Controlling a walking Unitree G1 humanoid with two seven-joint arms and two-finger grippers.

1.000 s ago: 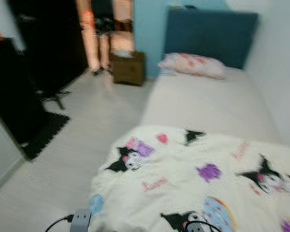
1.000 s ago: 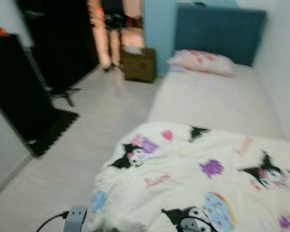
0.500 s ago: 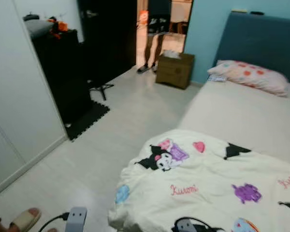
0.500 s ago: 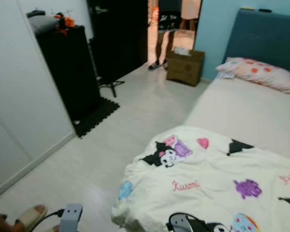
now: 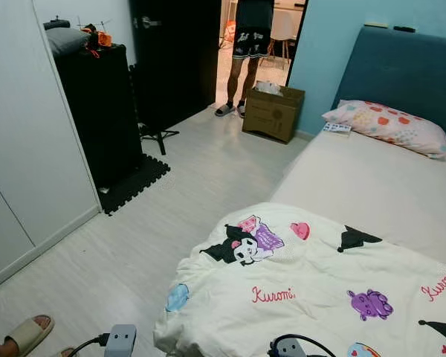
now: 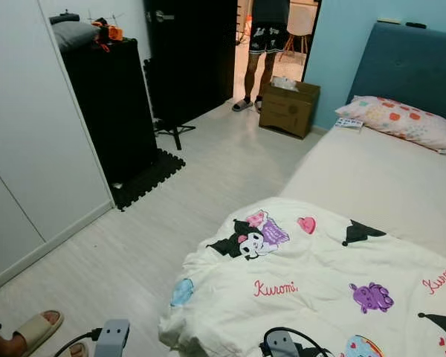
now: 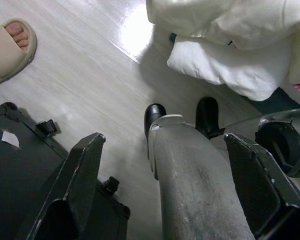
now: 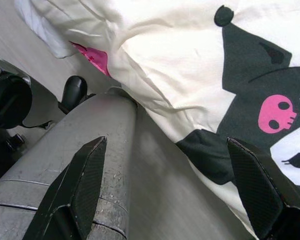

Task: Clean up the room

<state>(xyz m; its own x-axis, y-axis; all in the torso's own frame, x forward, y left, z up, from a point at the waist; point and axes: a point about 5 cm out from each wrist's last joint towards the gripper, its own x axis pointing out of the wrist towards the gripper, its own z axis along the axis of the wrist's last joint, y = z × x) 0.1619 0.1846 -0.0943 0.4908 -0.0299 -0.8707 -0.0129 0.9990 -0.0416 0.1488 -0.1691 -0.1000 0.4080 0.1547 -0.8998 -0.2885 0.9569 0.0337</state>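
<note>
A cream cartoon-print comforter (image 5: 312, 290) is being seen bunched at the foot end of the bed (image 5: 372, 186), its near edge spilling over the mattress side toward the pale floor (image 5: 156, 223). Further up the bed from the comforter, a spotted pillow (image 5: 386, 125) is lying against the blue headboard (image 5: 401, 71), with bare sheet between the two.

The left gripper (image 7: 165, 165) is being held low beside the bed, pointing down at the floor by the robot's own leg, its two black fingers (image 7: 85, 170) spread wide on nothing. The right gripper (image 8: 165, 185) is being held just over the comforter's printed face, its fingers (image 8: 255, 185) likewise spread and holding nothing.

The comforter is judged to be soft, bulky and light for its size; it is likely to sag, fold and slide on the sheet rather than lift as one piece. A hold is best taken at a hem or corner, where a fold can be pinched, and the overhanging edge nearest the floor looks easiest to reach.

Away from the bed, a cardboard box (image 5: 272, 113) is standing near the headboard corner, a person (image 5: 249, 44) is standing in the doorway beyond it, and a sandalled foot (image 5: 18, 338) is resting on the floor off the bed's foot.
</note>
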